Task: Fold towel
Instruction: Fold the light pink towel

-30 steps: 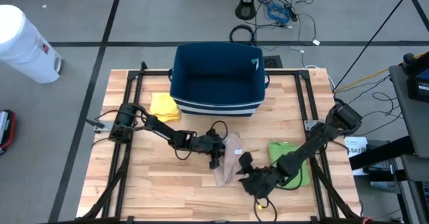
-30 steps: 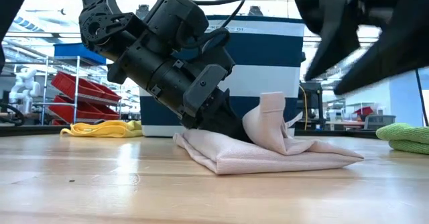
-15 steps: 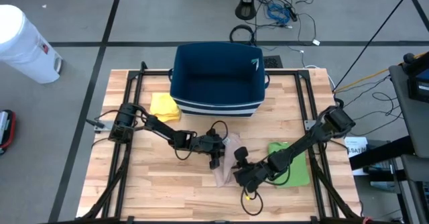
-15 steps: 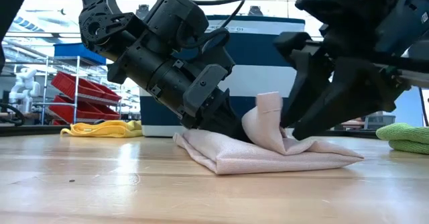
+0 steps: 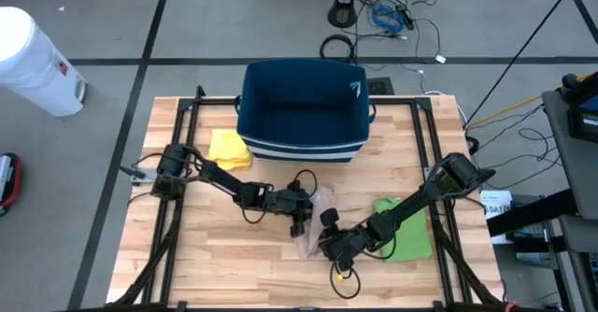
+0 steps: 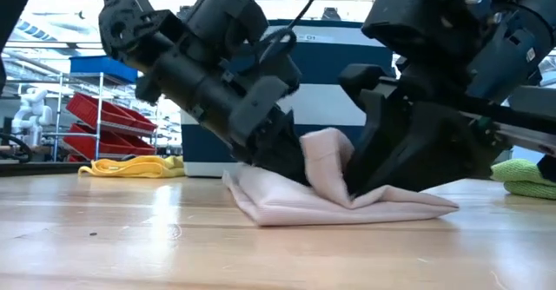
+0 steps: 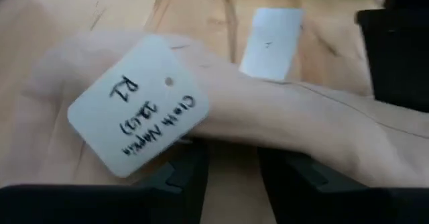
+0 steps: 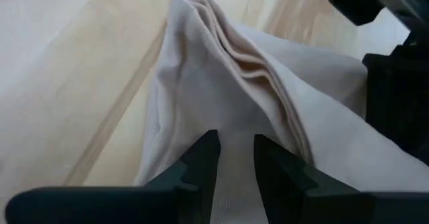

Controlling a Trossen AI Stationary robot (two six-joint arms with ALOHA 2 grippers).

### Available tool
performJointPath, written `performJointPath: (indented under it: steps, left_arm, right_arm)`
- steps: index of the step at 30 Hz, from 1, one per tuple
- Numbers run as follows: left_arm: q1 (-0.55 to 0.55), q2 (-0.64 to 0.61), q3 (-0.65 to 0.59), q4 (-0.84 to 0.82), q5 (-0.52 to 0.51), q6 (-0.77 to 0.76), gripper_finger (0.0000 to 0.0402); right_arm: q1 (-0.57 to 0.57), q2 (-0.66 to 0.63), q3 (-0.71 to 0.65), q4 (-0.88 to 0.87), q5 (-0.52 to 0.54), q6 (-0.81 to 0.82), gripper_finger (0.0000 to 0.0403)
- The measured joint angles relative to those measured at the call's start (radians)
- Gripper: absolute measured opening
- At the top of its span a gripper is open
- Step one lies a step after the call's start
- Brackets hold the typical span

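item: beige cloth napkin (image 5: 313,228), lying mid-bench, long axis front-to-back. i am pinching its raised fold with right jaws (image 5: 329,237), nearer front end; left jaws part open over cloth, not gripping.

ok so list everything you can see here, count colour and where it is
towel: 1, pale pink, partly folded, table centre, between both hands
tag: 1, white, handwritten, lying on the pink towel
cloth, yellow: 1, on the table left of the bin
cloth, green: 1, right side of the table, partly under the right arm
bin: 1, dark blue with a white stripe, back of the table
table: 1, light wood with a black frame
container: 1, white, on the floor to the left
cables: several, black and blue, on the floor behind the table
left hand: 1, black, part open at the towel's left edge
right hand: 1, black, at the towel's right side
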Motion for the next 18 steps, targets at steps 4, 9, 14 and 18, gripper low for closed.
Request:
performJointPath:
  steps: [4,9,14,18]
  left_arm:
    - [-0.014,-0.038,0.0,-0.013,0.003,0.028,0.0137]
    - [-0.043,-0.116,0.0,-0.069,-0.037,0.075,0.0137]
    - [-0.077,-0.185,0.007,-0.06,-0.069,0.115,0.0137]
    - [-0.095,-0.182,0.034,-0.075,-0.07,0.153,0.0137]
  right_arm:
    - [0.0,0.016,0.002,0.021,0.003,0.008,0.0088]
    - [0.0,0.018,0.0,0.032,0.004,0.006,0.0088]
    - [0.0,0.019,0.0,0.032,0.001,-0.012,0.0088]
    - [0.0,0.019,-0.001,0.036,0.001,-0.022,0.0088]
